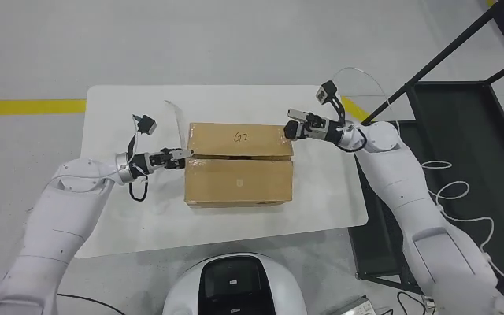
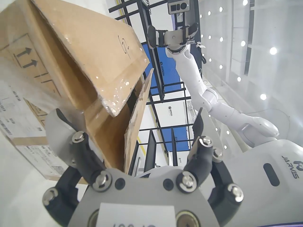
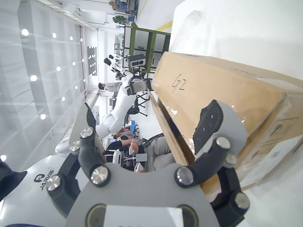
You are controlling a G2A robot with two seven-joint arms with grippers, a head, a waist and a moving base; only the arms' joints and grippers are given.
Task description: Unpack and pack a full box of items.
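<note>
A brown cardboard box (image 1: pixel 239 177) with a handwritten mark on its far top flap sits in the middle of the white table (image 1: pixel 118 220). Its two top flaps (image 2: pixel 94 48) are slightly lifted, with a gap along the seam. My left gripper (image 1: pixel 181 156) is at the box's left end, open (image 2: pixel 127 116), with the flaps' corner between its fingers. My right gripper (image 1: pixel 293 126) is at the right end by the far flap, open (image 3: pixel 149 109). One of its pads (image 3: pixel 208 121) rests on the marked flap (image 3: pixel 213 83).
A black metal rack (image 1: pixel 449 110) stands just past the table's right edge. A piece of clear plastic (image 1: pixel 175 110) lies on the table behind the box's left end. Bare table surrounds the box, and its front edge is near the box.
</note>
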